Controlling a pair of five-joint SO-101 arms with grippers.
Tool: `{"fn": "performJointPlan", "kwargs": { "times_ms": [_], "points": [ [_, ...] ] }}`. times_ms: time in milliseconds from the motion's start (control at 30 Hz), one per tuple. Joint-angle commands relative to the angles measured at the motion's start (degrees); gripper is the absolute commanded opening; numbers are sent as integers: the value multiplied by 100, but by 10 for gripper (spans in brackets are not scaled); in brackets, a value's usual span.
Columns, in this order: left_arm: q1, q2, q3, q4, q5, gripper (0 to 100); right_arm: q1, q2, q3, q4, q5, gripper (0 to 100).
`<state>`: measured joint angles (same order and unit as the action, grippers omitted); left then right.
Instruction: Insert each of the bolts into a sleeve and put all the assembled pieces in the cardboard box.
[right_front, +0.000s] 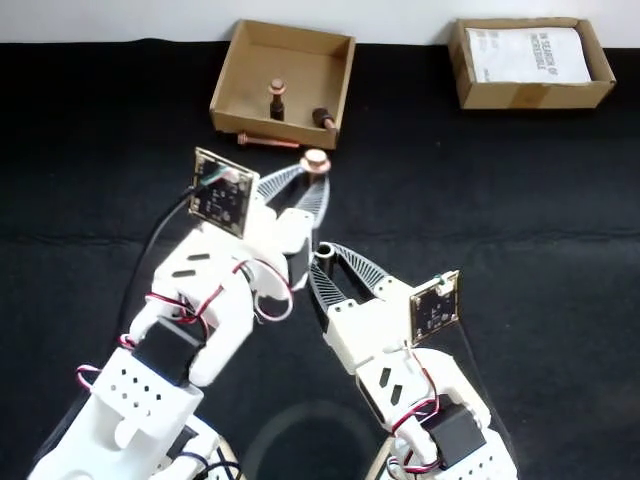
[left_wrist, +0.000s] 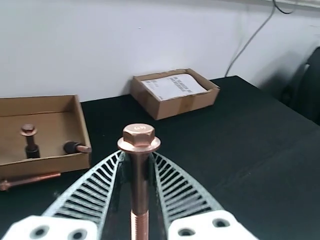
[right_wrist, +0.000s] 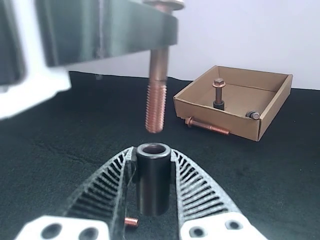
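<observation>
Just above a dark cylindrical sleeve (right_wrist: 153, 186), a copper flanged bolt (right_wrist: 156, 95) is held upright.
Two assembled pieces (right_front: 277, 98) are seen in the brown cardboard box (right_front: 300, 55); the bolt is pinched by the left gripper (left_wrist: 139, 159), the sleeve by the right gripper (right_wrist: 153, 152).

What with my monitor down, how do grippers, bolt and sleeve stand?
Left gripper shut on upright copper-coloured flanged bolt. Right gripper shut on dark cylindrical metal sleeve, bore up. Bolt tip above sleeve, not in. Gap clear.

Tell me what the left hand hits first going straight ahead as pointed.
Likely the shallow cardboard box holding white printed paper, reached across the black tablecloth; depth unclear.
</observation>
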<state>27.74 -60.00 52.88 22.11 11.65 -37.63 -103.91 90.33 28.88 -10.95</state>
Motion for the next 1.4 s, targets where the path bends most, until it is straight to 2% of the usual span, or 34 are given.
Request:
{"fn": "performJointPlan", "kwargs": {
  "times_ms": [0,533,667,767,867,1233,1367],
  "points": [
    [215,-171,-286,-149,26,9,-22,-110,1095,-40,53,6],
    [224,-171,-426,-141,53,9,-22,-110,1095,-40,53,6],
    [251,-171,-787,325,62,9,-22,-110,1103,-40,53,6],
    [391,-163,-848,598,360,9,-22,-101,1103,-40,53,6],
    [391,-163,-848,659,563,9,-22,-101,1086,-48,53,6],
    [356,-154,-804,1046,571,9,154,-101,1051,-198,53,6],
    [356,-163,-444,1029,571,9,259,-101,1051,-198,53,6]
  ]
}}
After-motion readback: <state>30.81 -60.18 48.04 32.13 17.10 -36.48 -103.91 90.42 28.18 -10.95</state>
